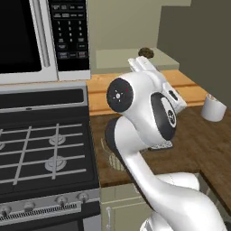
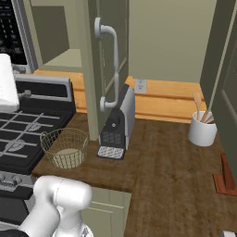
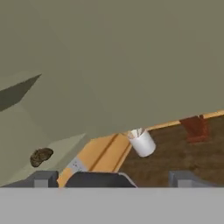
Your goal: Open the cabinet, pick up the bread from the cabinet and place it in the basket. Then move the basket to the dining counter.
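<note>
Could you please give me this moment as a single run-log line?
cabinet: open | bread: on cabinet shelf, not grasped | basket: on worktop, empty | gripper: open, raised toward bread

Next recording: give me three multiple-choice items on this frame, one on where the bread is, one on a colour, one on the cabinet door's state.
1. Where does the bread lie?
A. In the basket
B. On the cabinet shelf
C. On the stove

2. What colour is the cup holding utensils?
A. White
B. Red
C. Black

3. What state is the cabinet door in?
A. Shut flat
B. Removed
C. Swung open

Answers:
1. B: the left base view shows the dark lump on the pale shelf above the counter, while the basket holds nothing.
2. A: it stands white on the brown counter at the right.
3. C: the door stands edge-on toward the right base camera, with the shelf exposed beside it.
</note>
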